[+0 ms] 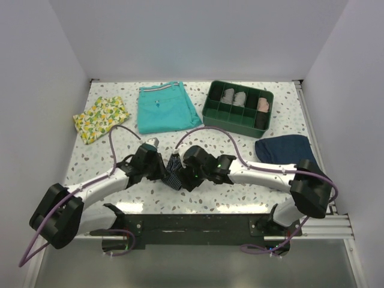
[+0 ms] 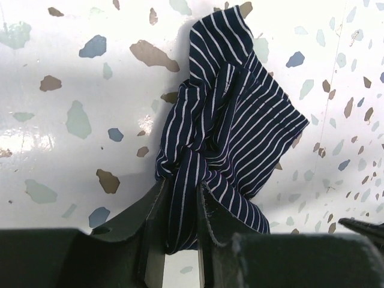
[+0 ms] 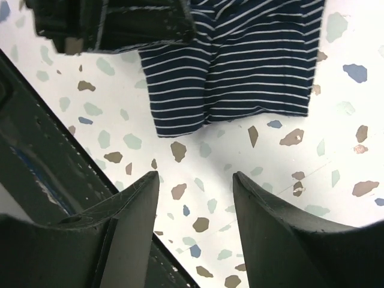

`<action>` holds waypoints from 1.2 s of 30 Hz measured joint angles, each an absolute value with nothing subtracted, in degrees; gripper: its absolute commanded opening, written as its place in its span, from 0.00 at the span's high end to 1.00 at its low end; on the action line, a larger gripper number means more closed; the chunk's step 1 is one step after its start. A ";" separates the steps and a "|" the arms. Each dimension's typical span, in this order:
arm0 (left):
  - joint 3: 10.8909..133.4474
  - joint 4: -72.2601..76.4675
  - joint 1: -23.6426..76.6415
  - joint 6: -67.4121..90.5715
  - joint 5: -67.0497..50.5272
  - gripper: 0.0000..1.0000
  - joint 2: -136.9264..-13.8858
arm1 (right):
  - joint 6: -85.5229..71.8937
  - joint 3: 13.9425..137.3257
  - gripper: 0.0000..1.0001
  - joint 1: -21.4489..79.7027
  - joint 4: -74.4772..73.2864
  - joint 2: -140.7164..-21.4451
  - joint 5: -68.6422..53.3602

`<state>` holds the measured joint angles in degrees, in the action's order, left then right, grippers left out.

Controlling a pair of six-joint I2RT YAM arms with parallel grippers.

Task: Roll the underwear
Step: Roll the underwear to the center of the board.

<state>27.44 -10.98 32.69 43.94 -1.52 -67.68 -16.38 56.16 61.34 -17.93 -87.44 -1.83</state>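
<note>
Speckled table [image 1: 288, 123]: tray [image 1: 234, 125] of rolled garments [image 1: 240, 98]

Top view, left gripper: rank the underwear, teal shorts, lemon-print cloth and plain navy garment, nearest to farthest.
1. underwear: pinched in the left gripper, middle of the table.
2. teal shorts: directly behind it, back centre.
3. lemon-print cloth: back left.
4. plain navy garment: right side, beyond the other arm.
</note>
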 measured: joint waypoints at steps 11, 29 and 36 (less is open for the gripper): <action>31.73 -11.70 32.64 42.17 -3.79 0.81 -73.12 | -11.18 60.20 0.43 68.90 -17.82 -94.04 9.08; 33.56 -11.16 32.32 42.24 -5.54 0.83 -76.14 | -8.80 60.40 0.44 70.48 -9.23 -101.58 15.18; 33.56 -11.00 31.42 42.33 -6.74 0.84 -76.40 | -9.50 59.57 0.66 70.48 -7.05 -102.80 17.52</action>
<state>33.56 -11.00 31.42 42.33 -6.74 -76.40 -9.50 59.57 70.48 -7.05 -102.80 17.52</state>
